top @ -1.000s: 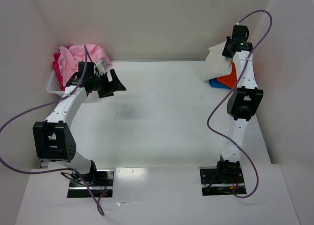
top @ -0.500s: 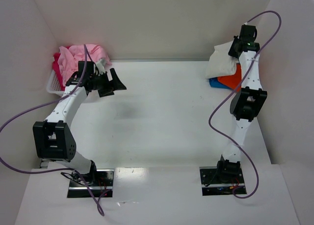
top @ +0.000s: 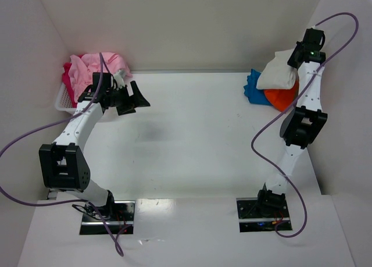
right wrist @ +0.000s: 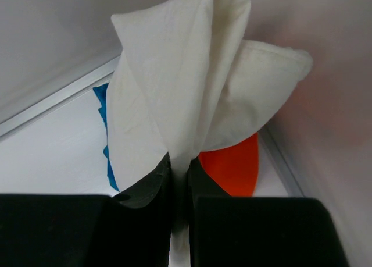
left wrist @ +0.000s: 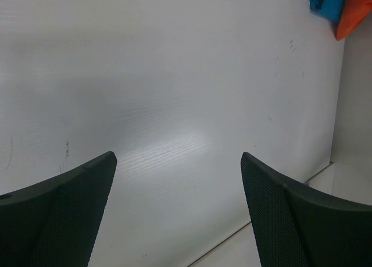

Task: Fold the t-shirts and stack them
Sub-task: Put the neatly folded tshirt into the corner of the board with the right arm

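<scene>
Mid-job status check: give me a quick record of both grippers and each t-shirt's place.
left gripper: open, empty, above the table beside the basket
right gripper: shut on the cream-white shirt, raised over the far right corner
orange shirt: on the table below it, touching the blue shirt
pink shirt: heaped in the basket, far left
red-magenta shirt: in the basket, beside the pink shirt
</scene>
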Robot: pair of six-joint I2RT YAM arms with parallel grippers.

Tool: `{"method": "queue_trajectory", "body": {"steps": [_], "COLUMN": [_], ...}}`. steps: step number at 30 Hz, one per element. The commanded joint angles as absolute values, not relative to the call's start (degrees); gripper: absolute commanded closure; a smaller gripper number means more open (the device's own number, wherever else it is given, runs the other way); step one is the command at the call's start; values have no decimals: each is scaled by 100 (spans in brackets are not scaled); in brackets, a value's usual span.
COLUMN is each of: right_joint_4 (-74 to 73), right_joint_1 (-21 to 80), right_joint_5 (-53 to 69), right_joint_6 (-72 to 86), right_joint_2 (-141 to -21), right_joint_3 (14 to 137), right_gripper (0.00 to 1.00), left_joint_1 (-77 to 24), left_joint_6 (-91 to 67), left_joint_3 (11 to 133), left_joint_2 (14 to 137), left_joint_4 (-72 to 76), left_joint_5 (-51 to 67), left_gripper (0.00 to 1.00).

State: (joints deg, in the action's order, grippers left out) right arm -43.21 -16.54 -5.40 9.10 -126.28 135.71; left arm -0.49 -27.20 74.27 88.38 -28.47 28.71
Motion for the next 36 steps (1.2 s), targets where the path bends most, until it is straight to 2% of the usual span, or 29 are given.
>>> {"method": "queue_trajectory", "body": {"steps": [1, 10, 13, 17, 18, 19, 20, 21, 23, 26, 33, 36], "right_joint_4": [-3964, -3693, -3562, -3349, -3315, -3238, -3200, -3199, -3199, -3199, -2933, -2593], "right_joint_1": [-1635, -1635, -1635, -1635, -1635, -1635, -1635, -1611, -1547, -1402, -994, -993], "right_joint_5": [-914, -958, -1028, -1151, -1151, -1151, -1182, -1253, -1292, -1292, -1274, -1265], "right_joint_6": [847, 796, 765, 765, 765, 744, 712, 712, 732, 765, 870, 955], "right_joint_2": [-12120, -12120, -12120, -12173, -12173, -12193, -12225, -12246, -12278, -12197, -11836, -11762], "right_joint_3": [13470, 12620, 12302, 11900, 11836, 11774, 11725, 11725, 11725, 11703, 11160, 10723], "right_gripper": [100, 100, 96, 83, 77, 62, 41, 31, 17, 0, 1, 12], "left_joint_1": [-18, -18, -18, -18, -18, -18, -18, -18, -18, -18, -18, -18], "left_joint_6": [-2733, -2733, -2733, -2733, -2733, -2733, -2754, -2786, -2786, -2839, -2892, -2892], "left_joint_3": [7585, 7532, 7532, 7532, 7532, 7508, 7471, 7471, 7418, 7347, 7137, 7102], "left_joint_2": [8859, 8859, 8859, 8859, 8859, 8859, 8859, 8859, 8859, 8798, 8596, 8561], "left_joint_4": [-2760, -2707, -2707, -2707, -2707, -2707, -2707, -2707, -2707, -2654, -2540, -2523], "left_joint_5": [3050, 3050, 3050, 3050, 3050, 3050, 3050, 3050, 3050, 3050, 3050, 3067], "left_gripper": [5, 5, 5, 5, 5, 5, 5, 5, 5, 5, 5, 5]}}
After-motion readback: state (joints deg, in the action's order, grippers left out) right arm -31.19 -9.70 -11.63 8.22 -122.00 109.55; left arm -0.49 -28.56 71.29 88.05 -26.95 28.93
